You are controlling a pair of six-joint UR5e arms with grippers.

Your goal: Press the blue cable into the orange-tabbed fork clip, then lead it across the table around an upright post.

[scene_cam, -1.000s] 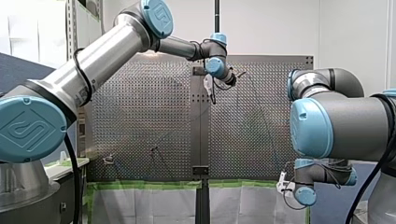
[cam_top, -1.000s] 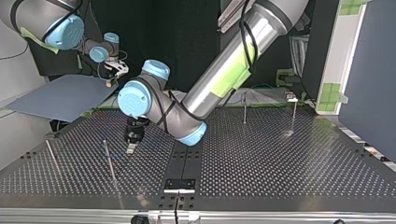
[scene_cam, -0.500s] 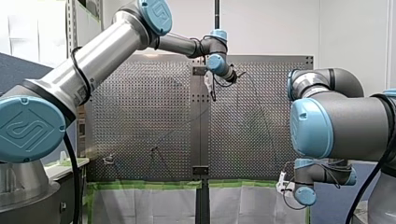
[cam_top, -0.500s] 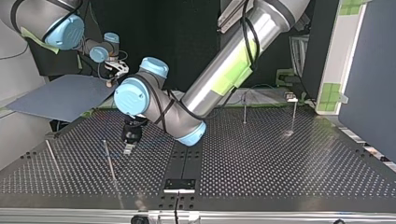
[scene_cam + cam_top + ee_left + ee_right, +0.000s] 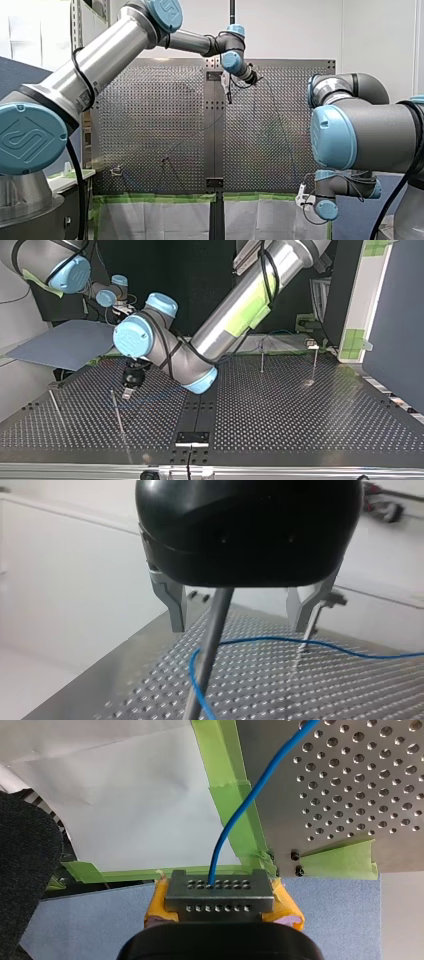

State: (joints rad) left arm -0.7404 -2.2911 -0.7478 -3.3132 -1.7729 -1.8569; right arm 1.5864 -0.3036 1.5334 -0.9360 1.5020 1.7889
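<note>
In the left wrist view my left gripper (image 5: 240, 625) is open, its metal fingers (image 5: 175, 607) set wide on either side of an upright grey post (image 5: 207, 650). The blue cable (image 5: 260, 641) curls round that post and runs off over the perforated table; nothing is held. In the top view my left gripper (image 5: 128, 392) hangs just beside this post (image 5: 118, 415). In the right wrist view my right gripper (image 5: 217, 887), with yellow pads, is shut on the blue cable (image 5: 250, 795), off the table's corner. A small clip (image 5: 311, 344) sits at the far right edge.
Other upright posts stand at the top view's left (image 5: 56, 410) and back right (image 5: 262, 357), (image 5: 315, 362). A grey-blue sheet (image 5: 65, 342) lies beyond the table's left corner, under my right gripper. Green tape (image 5: 235, 795) lines the table edge.
My left gripper has moved toward the top view's left, closer to the near post, still open. My right arm has stayed where it was.
</note>
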